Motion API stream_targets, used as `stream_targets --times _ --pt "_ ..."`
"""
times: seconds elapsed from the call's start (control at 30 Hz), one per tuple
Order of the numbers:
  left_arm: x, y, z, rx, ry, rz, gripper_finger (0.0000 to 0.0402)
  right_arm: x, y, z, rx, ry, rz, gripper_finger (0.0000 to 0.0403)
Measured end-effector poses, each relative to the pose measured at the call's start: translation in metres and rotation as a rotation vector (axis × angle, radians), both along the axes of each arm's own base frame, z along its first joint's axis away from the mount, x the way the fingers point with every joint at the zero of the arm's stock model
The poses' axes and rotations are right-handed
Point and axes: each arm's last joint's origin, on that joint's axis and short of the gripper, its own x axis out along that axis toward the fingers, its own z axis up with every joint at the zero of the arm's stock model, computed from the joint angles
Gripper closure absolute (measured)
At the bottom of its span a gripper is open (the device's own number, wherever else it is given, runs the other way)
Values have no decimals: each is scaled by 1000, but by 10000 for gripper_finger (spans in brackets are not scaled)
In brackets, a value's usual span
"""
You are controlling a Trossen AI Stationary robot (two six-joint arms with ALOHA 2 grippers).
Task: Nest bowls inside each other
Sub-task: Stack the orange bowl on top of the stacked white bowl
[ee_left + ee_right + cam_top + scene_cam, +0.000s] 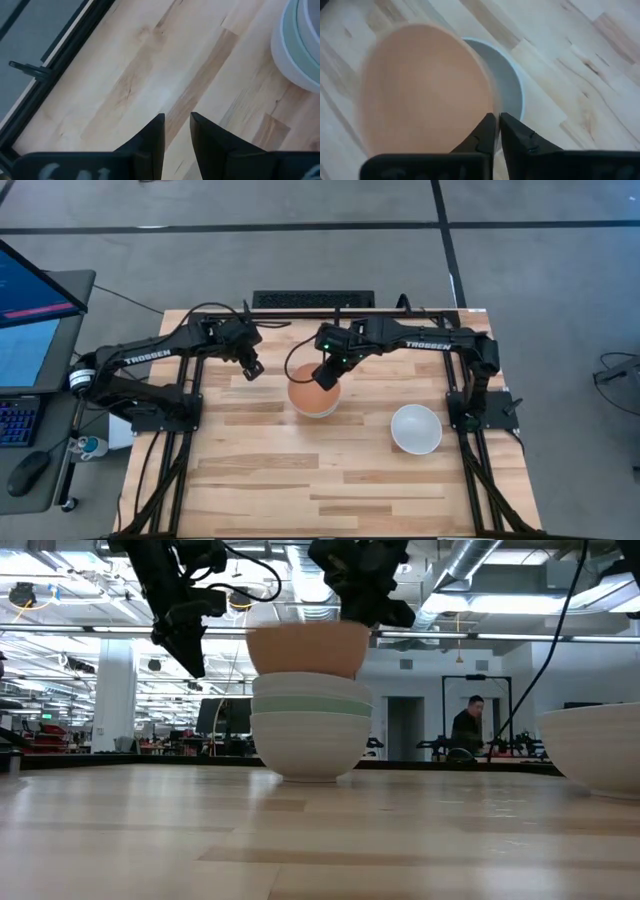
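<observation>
A stack of three bowls stands near the table's middle: white at the bottom, mint green in it, white on top. My right gripper is shut on the orange bowl, directly over that stack. Whether the orange bowl's base touches the top white bowl is hidden by that bowl's rim. Another white bowl rests on its base to the right. My left gripper hovers left of the stack with its fingers narrowly open on nothing. The left wrist view shows the stack's side beyond the fingers. My right gripper pinches the orange bowl by its rim on the side toward the table's right, apparently one finger inside and one outside. The fingers come from above, pointing down. The bowl hangs upright and about level over the stack.
Bare wood lies toward the near edge and left of the stack. Black frame rails run along both table sides. A keyboard sits beyond the far edge, a laptop to the left. A person stands far off in the room.
</observation>
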Motion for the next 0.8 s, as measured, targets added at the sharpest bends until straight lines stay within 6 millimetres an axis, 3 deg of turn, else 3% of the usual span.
stream_targets --times 0.5,0.63,0.8 --pt "1 -1 0 -16 -10 -20 319 -2 -6 -2 -58 31 -38 191" --pt "1 -1 0 -13 -7 -28 319 1 -13 -20 -42 122 -57 200" --pt "1 -1 0 -13 -6 -28 319 10 -9 -39 1 170 -10 266"
